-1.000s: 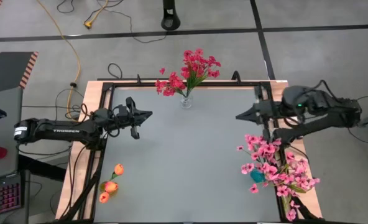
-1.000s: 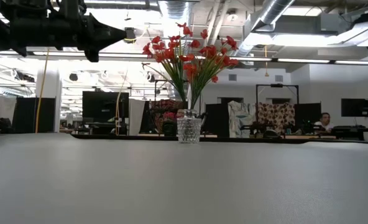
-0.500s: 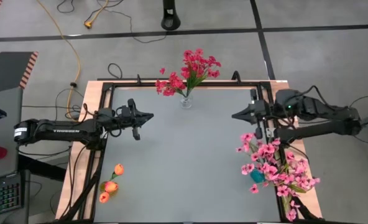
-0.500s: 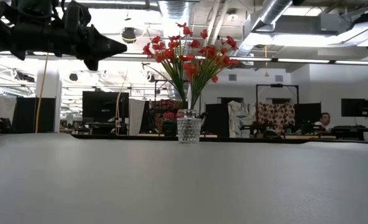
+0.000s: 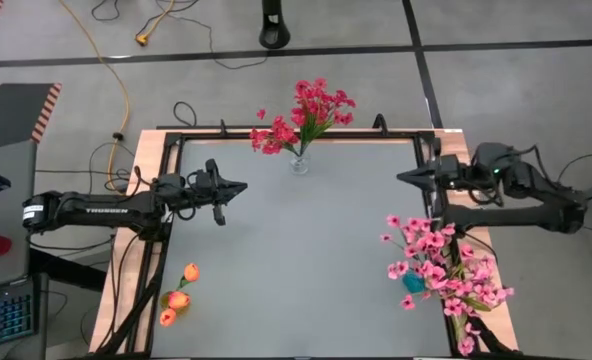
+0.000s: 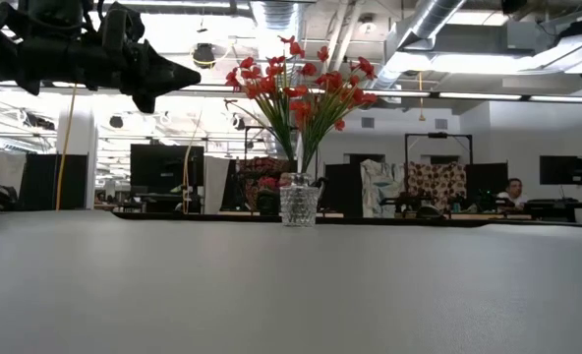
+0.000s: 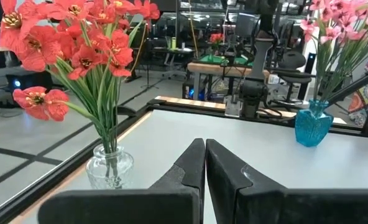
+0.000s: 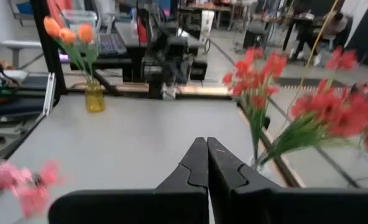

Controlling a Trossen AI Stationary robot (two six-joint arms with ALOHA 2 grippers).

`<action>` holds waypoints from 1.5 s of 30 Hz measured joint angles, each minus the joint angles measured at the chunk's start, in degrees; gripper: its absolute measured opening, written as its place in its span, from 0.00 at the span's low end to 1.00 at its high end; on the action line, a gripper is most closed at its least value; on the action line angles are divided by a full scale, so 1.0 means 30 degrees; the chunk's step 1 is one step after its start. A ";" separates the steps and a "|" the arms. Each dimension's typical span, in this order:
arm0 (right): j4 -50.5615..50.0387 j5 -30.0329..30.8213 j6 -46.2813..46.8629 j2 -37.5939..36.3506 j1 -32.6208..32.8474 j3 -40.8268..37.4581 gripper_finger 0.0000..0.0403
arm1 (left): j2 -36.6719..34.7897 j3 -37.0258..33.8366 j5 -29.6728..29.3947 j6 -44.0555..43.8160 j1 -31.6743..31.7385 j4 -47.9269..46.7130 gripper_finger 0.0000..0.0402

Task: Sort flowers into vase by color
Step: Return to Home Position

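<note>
Q. Withdrawn from farther in a second ago, the right gripper now sits over the desk's right edge. The left gripper has hardly shifted near the left edge. What do they hold?

A. Nothing. The wrist views show each pair of fingers pressed together on empty air.

Q. Where are the flowers?

A. The red flowers stand in the clear vase at the middle of the far edge. The pink flowers fill the blue vase toward the near right corner. The orange tulips stand in the yellow vase at the near left corner.

Q. Which step is in hand?

A. Sorting appears complete, and the arms are judged to be retreating to rest. The next move calls only for folding each arm back, with the right one kept clear of the nearby pink spray.
</note>
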 joint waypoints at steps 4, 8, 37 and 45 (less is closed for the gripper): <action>0.1033 -0.0088 0.0722 -0.0855 0.0022 -0.2160 0.05 | 0.0300 0.0000 0.0002 -0.0282 0.0000 -0.0118 0.00; 0.3601 -0.0114 0.0767 -0.1481 0.0029 -0.4730 0.05 | 0.0874 0.0000 0.0021 0.0335 0.0000 -0.0124 0.00; 1.1478 -0.1827 0.2292 -0.4130 0.0029 -1.3029 0.05 | -0.3325 -0.0022 0.0117 0.1980 -0.0007 -0.7217 0.00; 1.0362 -0.1793 0.2438 -0.7798 0.0029 -1.4132 0.05 | -0.4281 -0.1087 0.0539 0.1195 -0.0015 -0.7126 0.00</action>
